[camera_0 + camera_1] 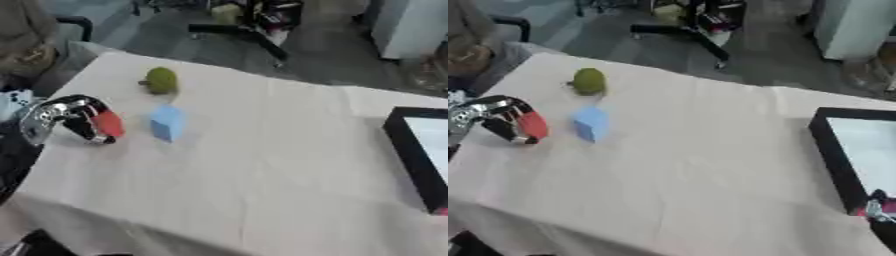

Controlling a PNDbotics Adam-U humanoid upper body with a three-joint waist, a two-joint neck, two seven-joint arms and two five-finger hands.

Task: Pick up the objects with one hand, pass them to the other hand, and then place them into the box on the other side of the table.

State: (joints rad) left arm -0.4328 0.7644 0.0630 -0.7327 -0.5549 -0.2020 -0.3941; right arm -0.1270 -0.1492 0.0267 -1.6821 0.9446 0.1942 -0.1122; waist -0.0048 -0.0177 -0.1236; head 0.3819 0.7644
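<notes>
The left hand (74, 120) had its fingers curled round a red object (109, 124) at the worktop's (262, 165) left edge. The black box (833, 160) waited opposite, hence the handover; the right hand barely showed, its state unreadable.

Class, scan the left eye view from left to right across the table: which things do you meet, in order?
Left robot hand holding a red object → blue block → black box. The green fruit overlaps the block's span, so it is omitted.
</notes>
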